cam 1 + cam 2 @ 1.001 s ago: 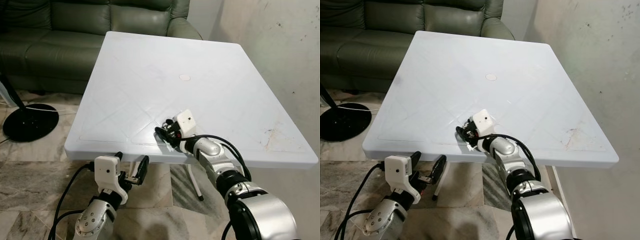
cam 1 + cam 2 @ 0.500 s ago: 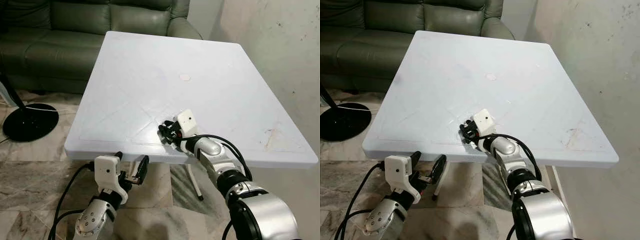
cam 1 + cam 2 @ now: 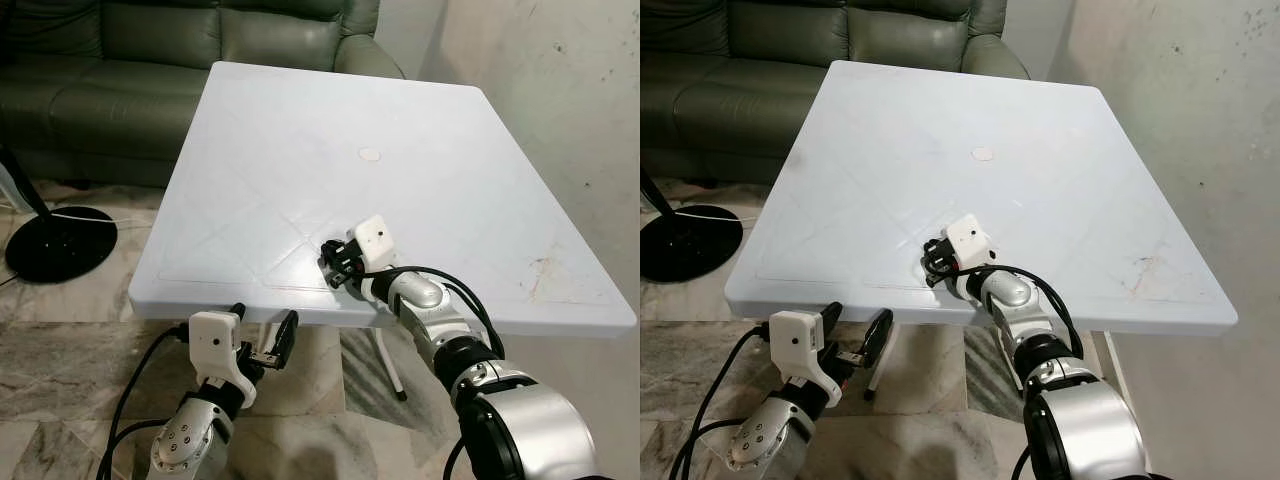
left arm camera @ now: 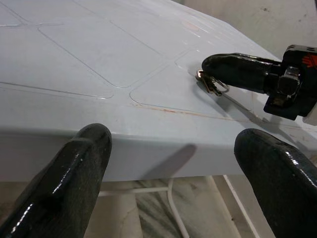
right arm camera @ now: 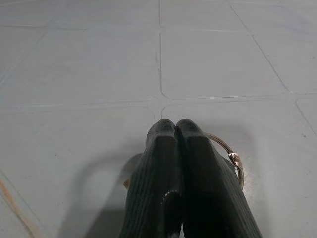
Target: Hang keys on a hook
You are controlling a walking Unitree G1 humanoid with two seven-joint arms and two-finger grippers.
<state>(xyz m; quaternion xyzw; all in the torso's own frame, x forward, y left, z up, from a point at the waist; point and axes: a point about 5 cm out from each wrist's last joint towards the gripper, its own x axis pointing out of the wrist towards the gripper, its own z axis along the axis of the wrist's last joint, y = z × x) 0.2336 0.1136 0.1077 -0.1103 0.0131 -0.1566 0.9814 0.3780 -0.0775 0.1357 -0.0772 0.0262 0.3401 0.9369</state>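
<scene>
The right gripper [image 5: 176,130] has its jaws pressed fully together, pinching a thin metal key ring [image 5: 232,159] just above the smooth white plastic desk [image 3: 300,140], near the desk's front edge. The keys [image 4: 210,83] dangle at the black fingertips. The left gripper [image 4: 173,153] is held in front of that same edge, its rounded black jaws spread wide and holding nothing. A green leather sofa [image 3: 120,60] stands behind the desk.

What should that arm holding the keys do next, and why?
Probably lift straight up a little. The right pincer is shut on the key ring, which hangs low over the white table, and no hook is in sight here.
</scene>
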